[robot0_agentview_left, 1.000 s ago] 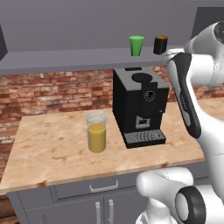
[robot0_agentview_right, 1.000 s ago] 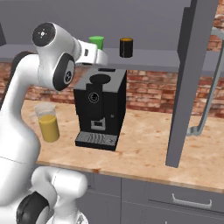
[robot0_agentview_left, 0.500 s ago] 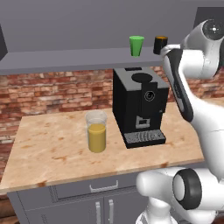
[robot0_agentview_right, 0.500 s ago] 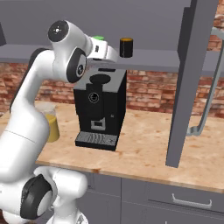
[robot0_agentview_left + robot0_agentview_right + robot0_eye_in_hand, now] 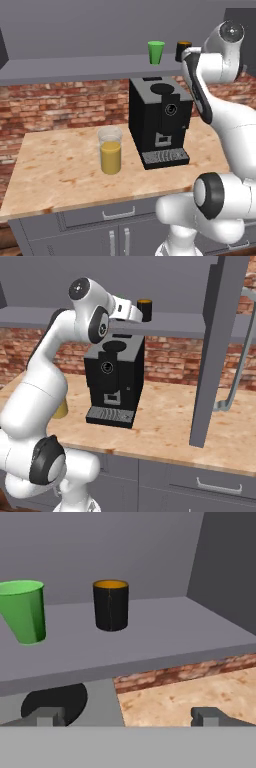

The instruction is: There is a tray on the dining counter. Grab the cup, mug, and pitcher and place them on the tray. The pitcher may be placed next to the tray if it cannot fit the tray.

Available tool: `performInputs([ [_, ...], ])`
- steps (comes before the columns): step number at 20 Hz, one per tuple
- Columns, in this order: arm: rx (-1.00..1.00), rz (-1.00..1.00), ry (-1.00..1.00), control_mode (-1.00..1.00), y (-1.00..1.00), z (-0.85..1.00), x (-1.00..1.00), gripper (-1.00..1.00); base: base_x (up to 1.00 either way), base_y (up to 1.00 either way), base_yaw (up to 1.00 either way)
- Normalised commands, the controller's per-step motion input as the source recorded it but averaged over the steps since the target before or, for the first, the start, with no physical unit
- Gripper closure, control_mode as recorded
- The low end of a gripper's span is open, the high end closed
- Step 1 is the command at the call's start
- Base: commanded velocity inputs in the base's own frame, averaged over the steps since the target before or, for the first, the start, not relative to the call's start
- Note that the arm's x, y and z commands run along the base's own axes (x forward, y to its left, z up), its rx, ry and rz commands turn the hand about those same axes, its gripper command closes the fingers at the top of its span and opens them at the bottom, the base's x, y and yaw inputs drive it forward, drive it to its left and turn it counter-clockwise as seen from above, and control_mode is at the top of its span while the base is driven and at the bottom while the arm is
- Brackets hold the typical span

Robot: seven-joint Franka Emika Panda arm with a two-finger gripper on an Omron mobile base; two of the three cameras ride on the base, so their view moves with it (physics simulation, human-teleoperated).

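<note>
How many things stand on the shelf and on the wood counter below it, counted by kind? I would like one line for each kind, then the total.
Green cup, on the shelf: 1
Black mug with orange inside, on the shelf: 1
Glass pitcher with orange-yellow liquid, on the counter: 1
Black coffee machine, on the counter: 1
Total: 4

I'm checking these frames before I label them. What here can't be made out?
- Mug: handle not seen in the hand view; arm covers part of it in both base views.
- Cup: cut by the hand view's left edge.
- Pitcher: mostly behind the arm in the right base view.
- Pincer: just its tips, set wide apart.
</note>
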Motion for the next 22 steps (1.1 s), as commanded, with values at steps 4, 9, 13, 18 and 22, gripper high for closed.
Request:
performInputs([
  [4,0.05,0.00,0.00,-1.00,0.00,0.00,0.46,-1.00,0.00,0.00,0.00],
  [9,0.05,0.00,0.00,-1.00,0.00,0.00,0.37,-1.00,0.00,0.00,0.00],
  [13,0.04,0.00,0.00,-1.00,0.00,0.00,0.39,-1.00,0.00,0.00,0.00],
  [18,0.01,0.00,0.00,-1.00,0.00,-0.09,0.44,-1.00,0.00,0.00,0.00],
  [22,0.00,0.00,0.00,-1.00,0.00,-0.10,0.44,-1.00,0.00,0.00,0.00],
])
